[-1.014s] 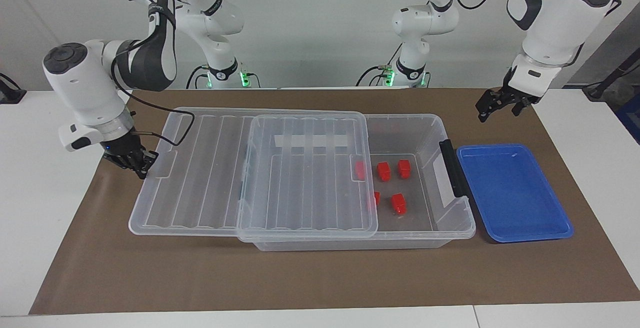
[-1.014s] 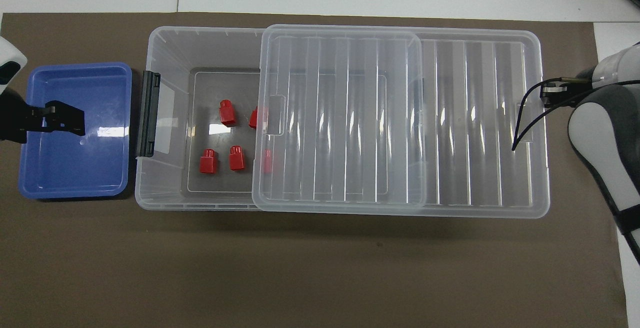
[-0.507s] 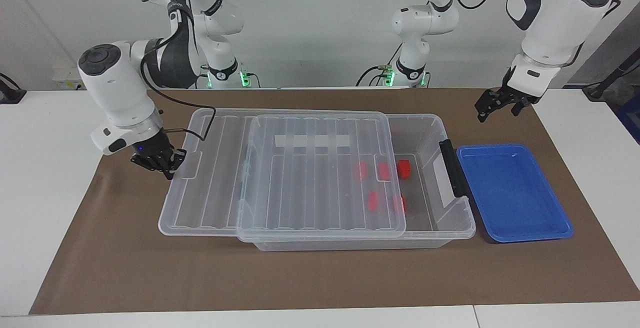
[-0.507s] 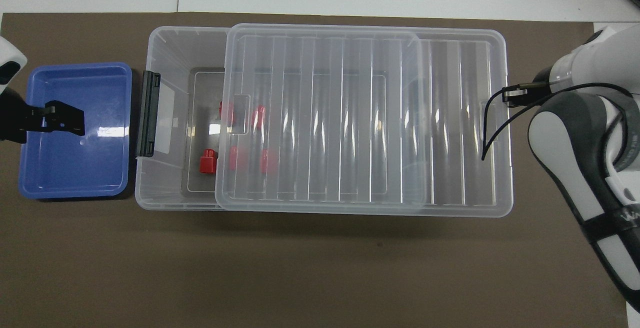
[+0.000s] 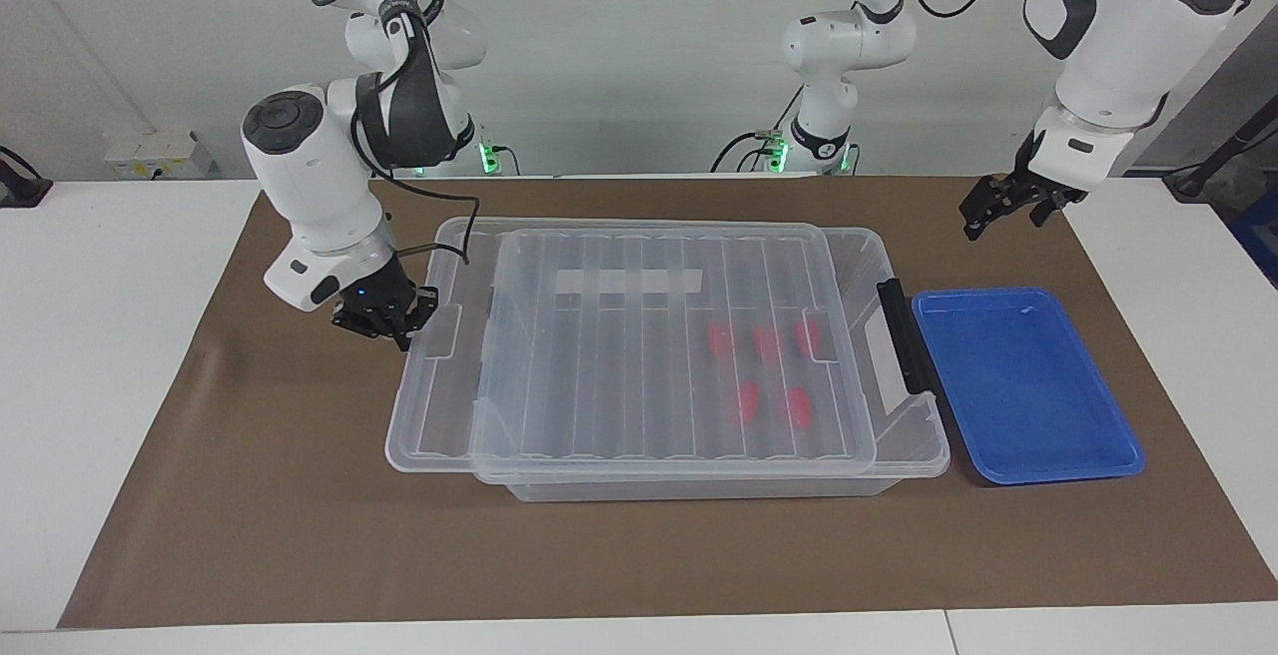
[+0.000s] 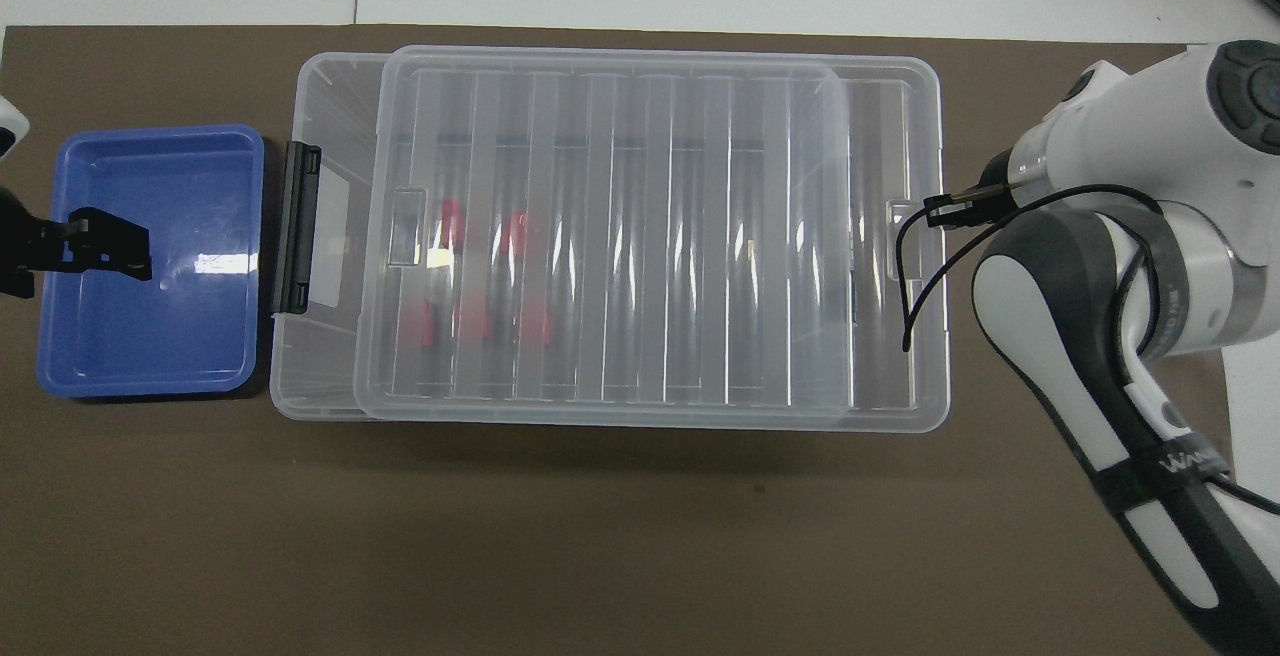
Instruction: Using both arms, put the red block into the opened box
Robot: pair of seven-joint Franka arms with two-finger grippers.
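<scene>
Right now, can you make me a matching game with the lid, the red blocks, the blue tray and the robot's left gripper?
Things:
1. lid
2. red blocks
3. blue tray
4. left gripper

Places or states:
A. inside the box, under the lid
B. open, up in the air
C. beside the box, empty
D. covering most of the box

Pairs: 1-D, 2-A, 3-C, 4-B

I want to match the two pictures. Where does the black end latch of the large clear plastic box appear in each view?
Facing view: the black end latch stands right of centre, on the end wall of the large clear plastic box.
Overhead view: the latch stands left of centre, on the same end wall.
Shared landmark: the blue plastic tray lies right beside the latch in both views.
</scene>
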